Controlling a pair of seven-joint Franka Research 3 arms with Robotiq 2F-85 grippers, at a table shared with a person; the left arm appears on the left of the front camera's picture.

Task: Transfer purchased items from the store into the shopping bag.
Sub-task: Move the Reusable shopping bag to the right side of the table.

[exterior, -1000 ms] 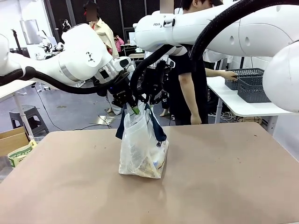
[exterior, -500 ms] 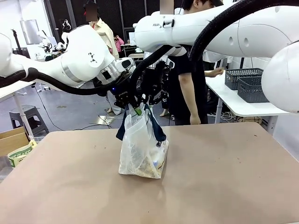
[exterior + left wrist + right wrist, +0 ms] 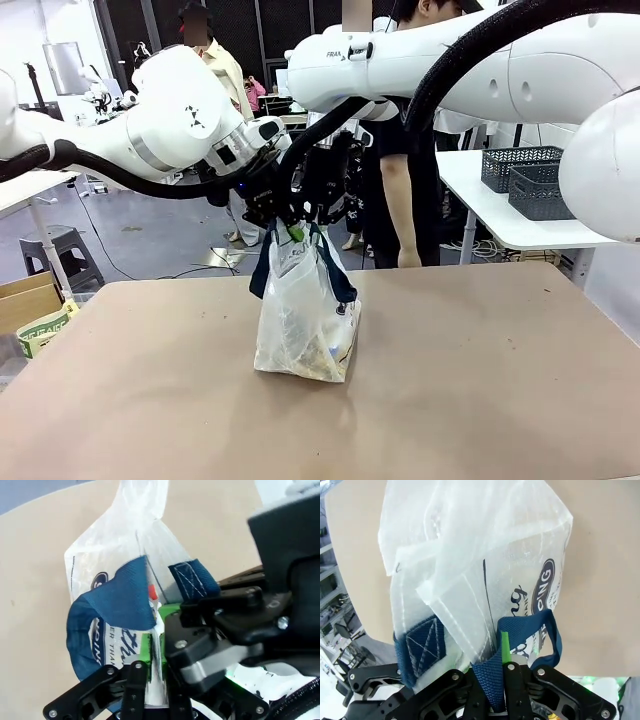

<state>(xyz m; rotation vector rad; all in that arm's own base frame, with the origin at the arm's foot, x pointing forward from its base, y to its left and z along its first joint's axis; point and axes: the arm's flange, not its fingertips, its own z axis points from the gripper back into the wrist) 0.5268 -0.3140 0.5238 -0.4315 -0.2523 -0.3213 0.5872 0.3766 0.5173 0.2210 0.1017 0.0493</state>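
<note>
One shopping bag [image 3: 303, 320] was stood upright at table [image 3: 500, 380] middle, top drawn up taut. Jaws of left gripper [image 3: 291, 232] were just letting go of translucent rim film [image 3: 155, 672]; jaws of right gripper [image 3: 322, 222] were closed on navy strap [image 3: 485, 680].

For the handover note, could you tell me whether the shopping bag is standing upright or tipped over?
Upright: the shopping bag stands on the table, its top held by the right tool, the left tool just letting go.
</note>
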